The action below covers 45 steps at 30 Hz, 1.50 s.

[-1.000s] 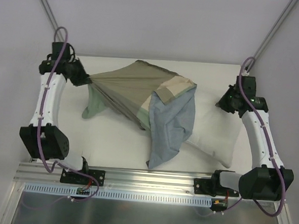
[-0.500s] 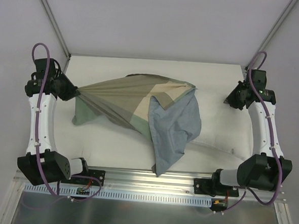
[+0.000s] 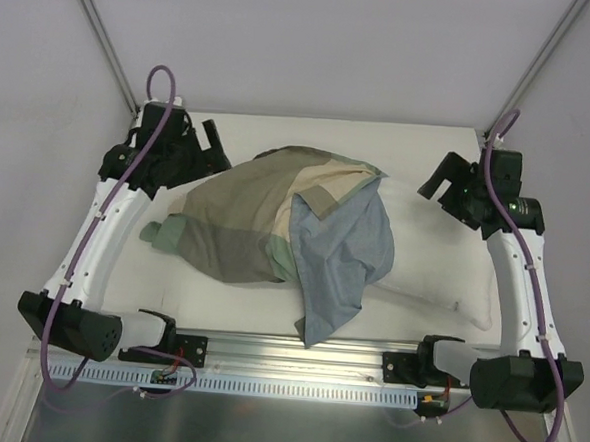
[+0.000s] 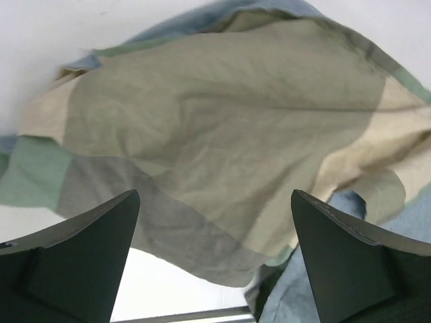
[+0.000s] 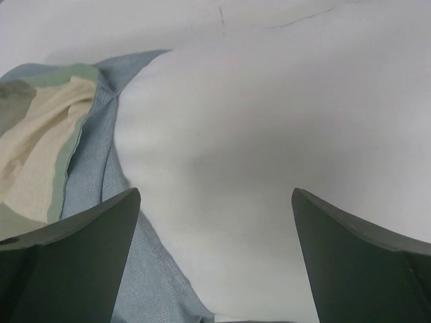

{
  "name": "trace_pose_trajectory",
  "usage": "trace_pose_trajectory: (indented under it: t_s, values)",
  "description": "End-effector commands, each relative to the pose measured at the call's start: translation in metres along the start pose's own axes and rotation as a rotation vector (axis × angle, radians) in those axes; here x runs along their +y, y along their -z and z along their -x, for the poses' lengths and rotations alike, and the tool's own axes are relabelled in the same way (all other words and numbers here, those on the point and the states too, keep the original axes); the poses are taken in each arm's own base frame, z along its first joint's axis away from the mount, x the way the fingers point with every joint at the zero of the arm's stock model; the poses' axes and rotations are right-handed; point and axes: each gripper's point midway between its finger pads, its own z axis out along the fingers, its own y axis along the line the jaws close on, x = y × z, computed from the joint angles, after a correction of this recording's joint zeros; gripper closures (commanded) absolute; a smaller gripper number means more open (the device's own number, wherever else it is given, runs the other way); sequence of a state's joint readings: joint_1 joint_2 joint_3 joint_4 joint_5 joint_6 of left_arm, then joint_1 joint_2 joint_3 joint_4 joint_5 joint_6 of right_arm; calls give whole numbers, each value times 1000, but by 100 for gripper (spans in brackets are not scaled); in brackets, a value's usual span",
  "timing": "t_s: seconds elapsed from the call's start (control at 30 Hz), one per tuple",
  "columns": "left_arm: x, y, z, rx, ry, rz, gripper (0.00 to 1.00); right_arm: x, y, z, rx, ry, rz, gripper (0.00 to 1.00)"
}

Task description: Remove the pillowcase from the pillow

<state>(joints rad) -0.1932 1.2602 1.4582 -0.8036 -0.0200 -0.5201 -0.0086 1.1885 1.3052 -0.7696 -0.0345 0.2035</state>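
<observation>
The pillowcase lies slack in a heap mid-table, patchwork face up, with a blue-grey flap folded over toward the front. It still covers the left part of the white pillow, whose right half lies bare. My left gripper hovers open just beyond the case's back-left edge and holds nothing. In the left wrist view the olive and beige cloth lies beyond the left gripper. My right gripper stands open over the pillow's far right end. The right wrist view shows the right gripper empty, above bare pillow beside the case's edge.
The white table shows in front of the heap. A metal rail with both arm bases runs along the near edge. Grey walls and slanted frame posts close in the back and sides.
Both grippers have opened and let go. The stretched pillowcase has dropped into a loose heap. The left gripper has swung in toward the back of the case.
</observation>
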Motion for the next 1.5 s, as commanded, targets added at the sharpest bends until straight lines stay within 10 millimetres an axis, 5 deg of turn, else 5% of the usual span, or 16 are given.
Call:
trace_pose_trajectory:
  t_s: [0.0, 0.3, 0.33, 0.47, 0.57, 0.6, 0.63, 0.67, 0.7, 0.73, 0.87, 0.9, 0.97, 1.1, 1.33, 1.47]
  values:
    - [-51, -1, -8, 12, -142, -99, 3, -6, 20, -5, -82, 57, -56, 0]
    - [-184, -40, -93, 203, -412, -273, 1, -24, -3, -57, 38, 101, -128, 1]
    - [-194, -56, -113, 248, -447, -265, 1, -29, -14, -67, 78, 106, -150, 0]
    - [-208, -93, -132, 304, -472, -236, 2, -26, -40, -95, 178, 119, -149, 1]
    - [-205, -111, -139, 329, -494, -196, 41, -17, -58, -111, 221, 113, -93, 1]
    - [-203, -113, -138, 329, -492, -183, 60, -11, -62, -112, 228, 108, -61, 12]
    - [-195, -115, -131, 320, -479, -155, 95, -9, -63, -113, 237, 109, -52, 24]
    - [-187, -114, -125, 318, -467, -134, 100, -7, -64, -113, 240, 112, -44, 39]
    - [-176, -106, -116, 305, -437, -115, 100, -4, -63, -108, 225, 115, -36, 82]
    - [-166, -105, -108, 291, -410, -93, 100, -3, -61, -104, 210, 115, -37, 99]
    - [-86, -97, -64, 218, -297, 71, 100, 1, -44, -74, 112, 133, -42, 99]
    - [-61, -87, -40, 170, -247, 103, 100, 4, -34, -62, 74, 129, -32, 99]
    - [-27, -81, -33, 170, -201, 150, 100, 4, -22, -49, 34, 115, -31, 100]
    - [44, -39, 17, 49, -17, 202, 100, 1, 13, -15, -83, 67, -17, 99]
    - [93, 13, 75, -120, 122, 187, 100, -21, 83, 26, -312, 22, -65, 99]
    - [95, 23, 91, -163, 152, 183, 100, -31, 94, 24, -342, 11, -102, 99]
